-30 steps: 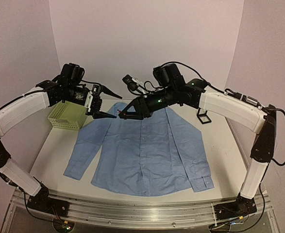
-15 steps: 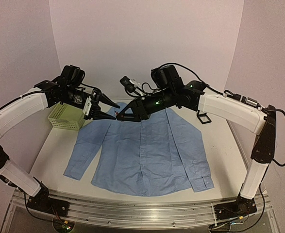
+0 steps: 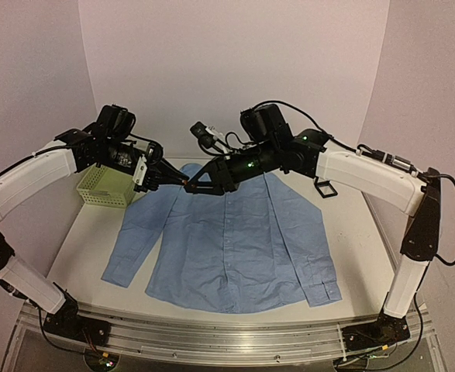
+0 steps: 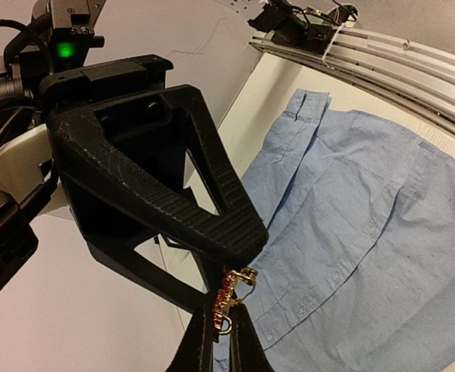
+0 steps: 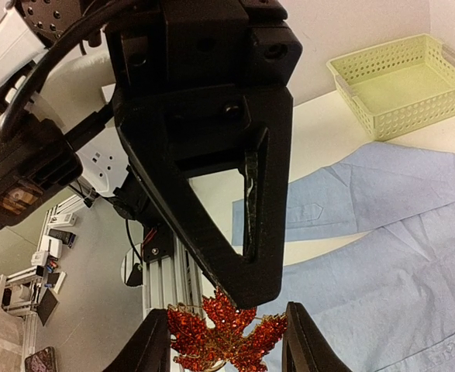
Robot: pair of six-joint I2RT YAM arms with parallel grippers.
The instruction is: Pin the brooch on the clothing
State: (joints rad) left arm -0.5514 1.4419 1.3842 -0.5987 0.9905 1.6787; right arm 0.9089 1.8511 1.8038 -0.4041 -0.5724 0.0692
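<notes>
- Pale green basket (image 3: 101, 195): upper left of the top view, on the table (image 3: 84, 244). Its perforated floor and walls are in plain sight.
- Left tool (image 3: 177, 180): just right of the basket, raised off the table. Fingers pressed together, their tips nipping one edge of the brooch.
- Brooch (image 5: 223, 335): orange-red leaf, held in the air at upper centre of the top view, over the collar end of the shirt. In the right wrist view its face is turned to the camera, its width spans side to side, and its leaf tip points up toward the left tool. In the left wrist view it is edge-on, with the long axis near upright.
- Right tool (image 3: 195, 186): clamped on the brooch, one finger on each side lobe.
- Shirt (image 3: 235, 248): light blue, flat on the table, collar toward the top of the frame, sleeves spread.
- Small black box (image 3: 324, 188): right of the shirt, near its shoulder; contents cannot be told.
</notes>
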